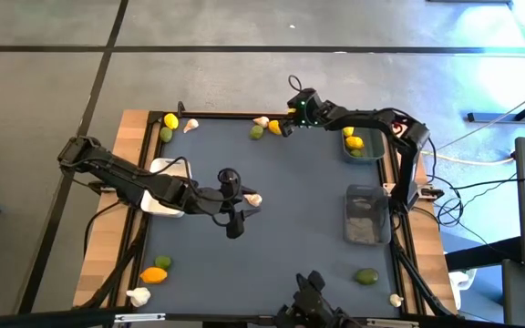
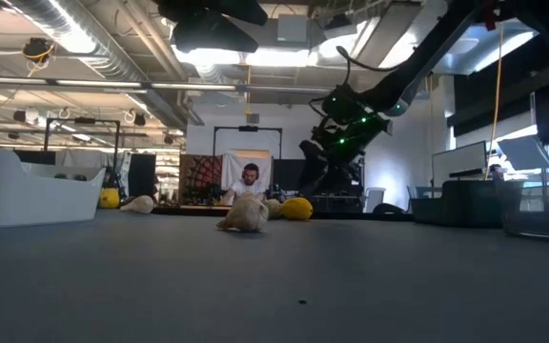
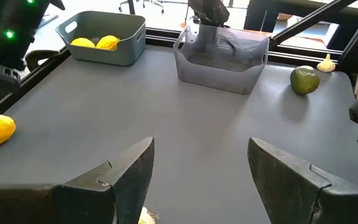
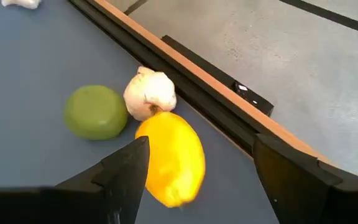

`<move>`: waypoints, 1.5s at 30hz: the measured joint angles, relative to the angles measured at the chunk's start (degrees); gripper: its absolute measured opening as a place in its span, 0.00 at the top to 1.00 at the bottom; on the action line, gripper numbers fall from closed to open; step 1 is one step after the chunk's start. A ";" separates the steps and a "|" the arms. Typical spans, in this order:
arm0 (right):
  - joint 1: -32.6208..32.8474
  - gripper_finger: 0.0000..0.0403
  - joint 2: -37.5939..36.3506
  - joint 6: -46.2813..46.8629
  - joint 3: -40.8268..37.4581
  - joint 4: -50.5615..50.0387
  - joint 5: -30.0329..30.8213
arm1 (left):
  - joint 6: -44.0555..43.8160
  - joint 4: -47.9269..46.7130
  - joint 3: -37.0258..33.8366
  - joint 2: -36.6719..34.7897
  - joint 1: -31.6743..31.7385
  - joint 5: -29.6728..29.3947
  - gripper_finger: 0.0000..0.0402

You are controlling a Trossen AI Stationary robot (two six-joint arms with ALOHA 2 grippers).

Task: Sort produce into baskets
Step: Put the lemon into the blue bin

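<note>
At the table's far edge, my right gripper [image 4: 201,146] stands open just above a lemon [image 4: 169,158]. The lemon lies on the mat beside a lime [image 4: 95,112] and a garlic bulb [image 4: 149,93]. Its fingers stand on either side of the lemon without touching it. Near the table's middle, my left gripper [image 1: 234,200] is open, with a garlic bulb [image 1: 253,199] on the mat well below it. The blue-grey basket [image 1: 361,153] holds two lemons [image 3: 96,42] and a lime. The dark grey basket [image 1: 366,215] stands at the right, and the white basket [image 1: 168,169] lies under my left arm.
More produce lies at the corners. There are a lemon [image 1: 170,120], lime and garlic at the far left, and a lime, lemon [image 1: 154,274] and garlic at the near left. A lime [image 1: 365,275] and garlic lie near right. Black rails border the mat.
</note>
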 joint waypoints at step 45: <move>1.19 0.99 9.99 -7.63 11.34 -18.46 3.50 | -0.10 -0.04 0.00 0.00 0.23 0.00 0.36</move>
